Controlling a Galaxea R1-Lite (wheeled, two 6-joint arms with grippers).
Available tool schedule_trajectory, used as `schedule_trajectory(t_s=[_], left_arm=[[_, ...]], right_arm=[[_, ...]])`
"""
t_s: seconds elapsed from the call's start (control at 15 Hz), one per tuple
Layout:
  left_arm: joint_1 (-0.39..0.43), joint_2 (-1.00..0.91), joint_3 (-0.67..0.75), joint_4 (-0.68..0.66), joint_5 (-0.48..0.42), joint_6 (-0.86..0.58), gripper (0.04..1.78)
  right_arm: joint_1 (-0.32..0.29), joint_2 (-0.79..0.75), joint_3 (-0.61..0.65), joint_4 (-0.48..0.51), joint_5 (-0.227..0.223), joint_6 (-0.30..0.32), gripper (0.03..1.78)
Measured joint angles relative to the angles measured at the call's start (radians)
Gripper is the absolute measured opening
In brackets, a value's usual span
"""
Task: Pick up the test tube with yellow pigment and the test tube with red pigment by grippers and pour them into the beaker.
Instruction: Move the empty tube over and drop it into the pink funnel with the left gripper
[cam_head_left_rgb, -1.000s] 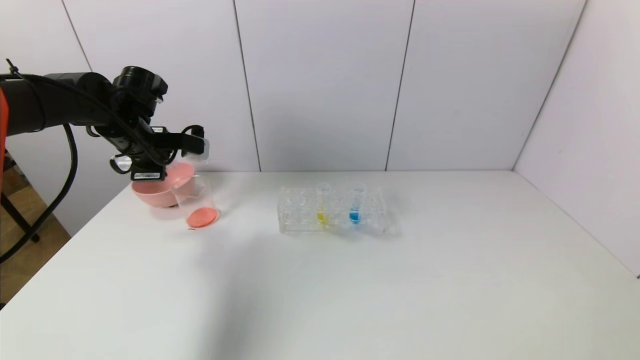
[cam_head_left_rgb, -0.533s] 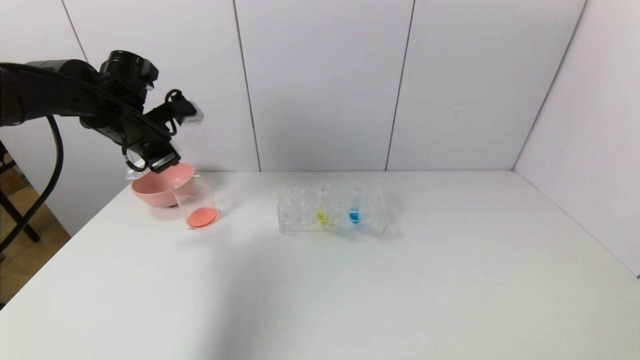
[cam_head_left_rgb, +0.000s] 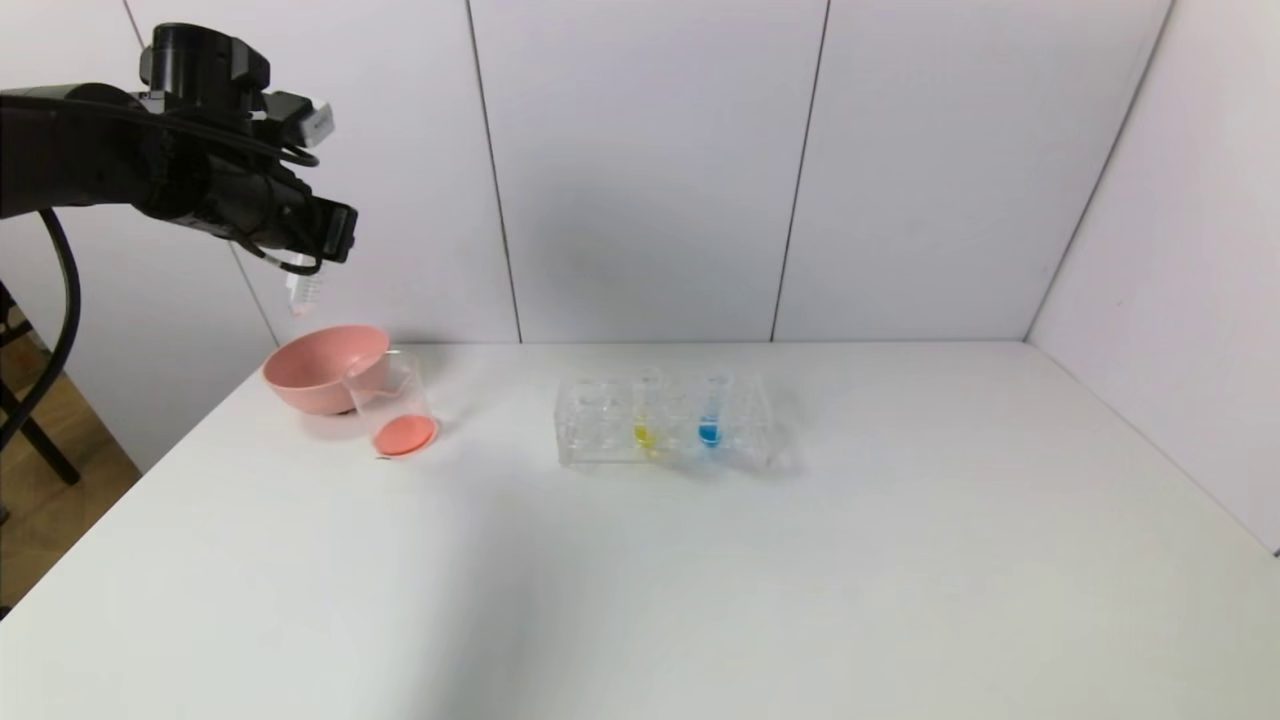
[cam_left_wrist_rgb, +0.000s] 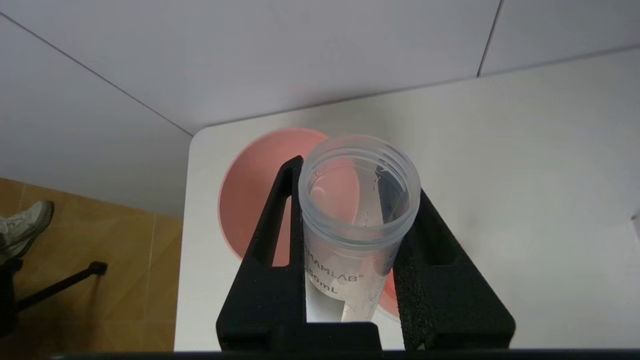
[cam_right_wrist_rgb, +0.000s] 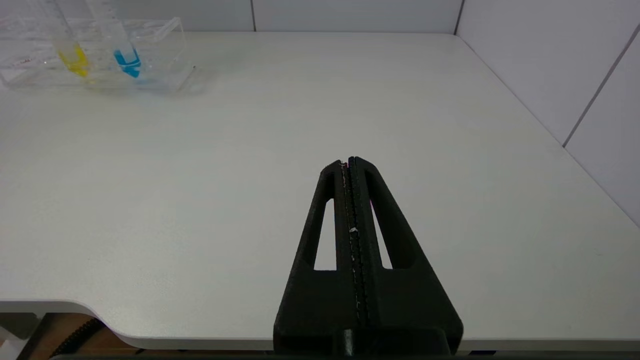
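Observation:
My left gripper is high above the pink bowl and shut on the test tube with red pigment, which looks empty and hangs with its open mouth up. In the left wrist view both fingers clamp the tube over the bowl. The beaker stands next to the bowl with red liquid in its bottom. The test tube with yellow pigment stands upright in the clear rack; it also shows in the right wrist view. My right gripper is shut and empty over the table's near right part.
A blue-liquid tube stands in the rack beside the yellow one. The white table ends at the wall behind and at the right. The bowl sits near the table's left back corner, with the floor beyond it.
My left arm has risen and swung left, from low over the beaker and bowl to high above the bowl, turning the held tube. The beaker, rack and right gripper have not moved.

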Motion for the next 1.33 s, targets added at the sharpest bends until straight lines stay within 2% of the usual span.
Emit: schedule_trajectory(t_s=[0.2, 0.33, 0.53, 0.93, 1.33], left_arm=[[0.0, -0.02, 0.033, -0.183, 0.004, -0.118, 0.5], [0.011, -0.039, 0.087, -0.235, 0.007, -0.133, 0.5], [0.06, -0.066, 0.207, -0.287, 0.005, -0.142, 0.5], [0.155, -0.048, 0.421, -0.607, -0.006, -0.213, 0.5], [0.194, 0.031, 0.45, -0.635, -0.012, -0.215, 0.5]], right_arm=[[0.0, 0.0, 0.0, 0.0, 0.0, 0.0, 0.11], [0.0, 0.0, 0.0, 0.0, 0.0, 0.0, 0.11], [0.0, 0.0, 0.0, 0.0, 0.0, 0.0, 0.11], [0.0, 0.0, 0.0, 0.0, 0.0, 0.0, 0.11], [0.0, 0.0, 0.0, 0.0, 0.0, 0.0, 0.11]])
